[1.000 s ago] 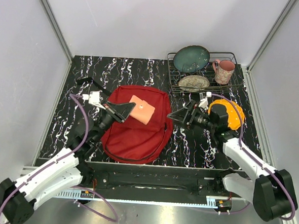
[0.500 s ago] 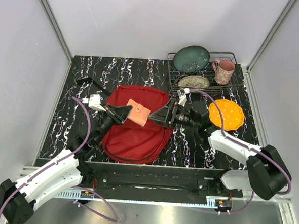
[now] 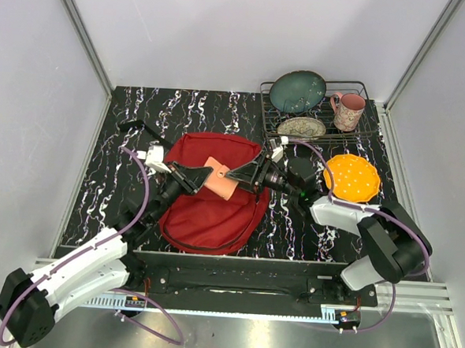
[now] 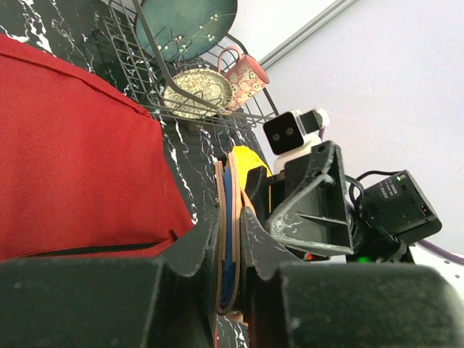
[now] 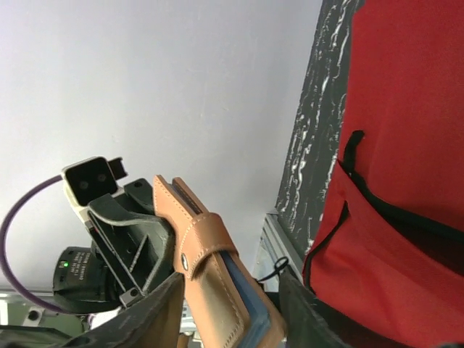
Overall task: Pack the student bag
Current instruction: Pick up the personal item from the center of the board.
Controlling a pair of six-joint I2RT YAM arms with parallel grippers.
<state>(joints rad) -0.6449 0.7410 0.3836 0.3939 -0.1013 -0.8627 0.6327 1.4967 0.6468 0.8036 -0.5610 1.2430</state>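
Observation:
The red student bag [image 3: 207, 208] lies flat on the table; it also shows in the left wrist view [image 4: 72, 159] and the right wrist view [image 5: 413, 145]. My left gripper [image 3: 194, 176] is shut on one end of a tan leather wallet [image 3: 220, 178] with a blue inside and holds it edge-up above the bag. The wallet shows between the left jaws [image 4: 230, 217]. My right gripper [image 3: 239, 173] faces it, open, with its jaws on either side of the wallet's [image 5: 217, 283] other end; one finger [image 5: 148, 319] is against it, the other stands apart.
A black wire rack [image 3: 353, 136] at the back right holds a teal bowl [image 3: 297, 91], a patterned plate [image 3: 302, 128] and a pink mug [image 3: 348, 111]. An orange plate [image 3: 352, 177] lies right of the bag. A black strap [image 3: 133, 125] lies at the left.
My right gripper has swung left from beside the orange plate to the wallet and now straddles it. My left gripper has kept hold of the wallet and shifted slightly.

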